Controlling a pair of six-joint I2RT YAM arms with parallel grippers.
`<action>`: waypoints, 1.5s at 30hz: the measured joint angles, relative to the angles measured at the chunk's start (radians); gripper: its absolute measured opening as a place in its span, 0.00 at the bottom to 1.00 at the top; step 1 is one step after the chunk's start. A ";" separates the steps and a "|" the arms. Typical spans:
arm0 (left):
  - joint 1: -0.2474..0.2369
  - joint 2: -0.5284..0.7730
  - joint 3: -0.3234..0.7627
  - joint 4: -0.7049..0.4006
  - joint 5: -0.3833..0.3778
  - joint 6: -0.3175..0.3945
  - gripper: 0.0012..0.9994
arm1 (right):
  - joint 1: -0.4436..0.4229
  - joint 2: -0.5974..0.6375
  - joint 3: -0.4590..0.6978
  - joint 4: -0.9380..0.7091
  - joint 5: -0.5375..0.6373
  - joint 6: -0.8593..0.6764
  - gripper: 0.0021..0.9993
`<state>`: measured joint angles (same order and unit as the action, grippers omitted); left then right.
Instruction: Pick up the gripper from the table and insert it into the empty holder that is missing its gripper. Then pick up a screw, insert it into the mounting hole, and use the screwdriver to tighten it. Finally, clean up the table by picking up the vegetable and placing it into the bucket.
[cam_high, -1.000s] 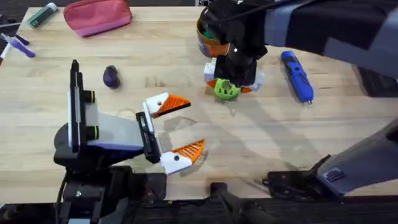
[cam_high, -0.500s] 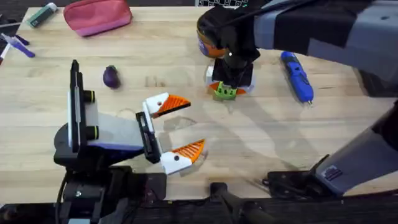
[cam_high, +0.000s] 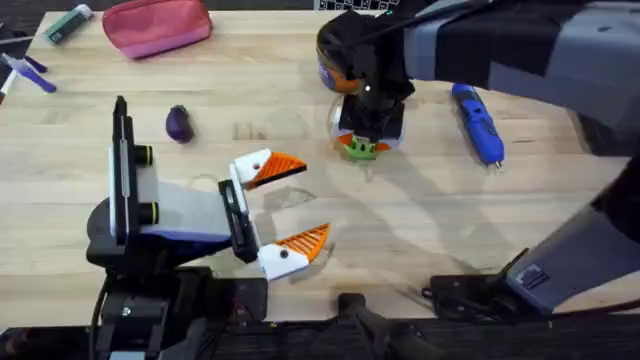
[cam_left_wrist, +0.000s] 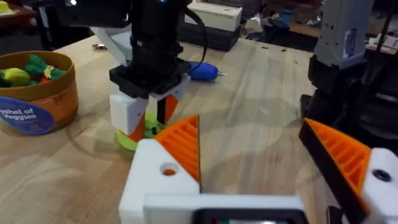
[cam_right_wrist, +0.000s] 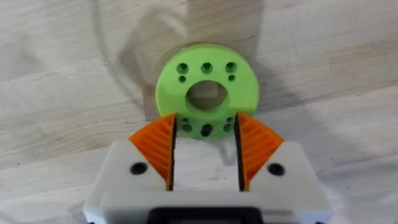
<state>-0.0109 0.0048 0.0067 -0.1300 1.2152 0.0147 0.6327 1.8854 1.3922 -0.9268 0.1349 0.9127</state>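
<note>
right gripper (cam_right_wrist: 205, 124): my fingers part-open, narrow gap, tips at near rim of green disc (cam_right_wrist: 242, 87) lying flat on table (cam_high: 420, 230); nothing clamped yet. judged step: grip on disc. advice: centre rim in gap, stay vertical, close slow, avoid bucket (cam_left_wrist: 37, 93) just beside. left gripper (cam_high: 310, 200): wide open, empty. vegetable (cam_high: 179, 123) well apart, far-left of table; screwdriver (cam_high: 477, 122) near, on right.

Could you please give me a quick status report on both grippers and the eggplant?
Left gripper open, idle. Right gripper down on green disc, fingers straddling its edge. Eggplant on table, untouched.
</note>
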 joint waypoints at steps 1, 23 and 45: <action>0.000 0.000 0.000 0.000 0.000 0.000 0.99 | 0.000 0.000 0.000 0.000 0.000 0.000 0.49; 0.000 0.000 0.000 0.000 0.000 0.000 0.99 | -0.001 0.000 0.000 -0.008 0.007 0.000 0.04; 0.000 0.000 0.000 0.000 0.000 0.000 0.99 | 0.002 0.000 0.000 -0.008 0.007 0.000 0.00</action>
<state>-0.0109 0.0048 0.0067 -0.1300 1.2152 0.0147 0.6350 1.8854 1.3922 -0.9344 0.1421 0.9123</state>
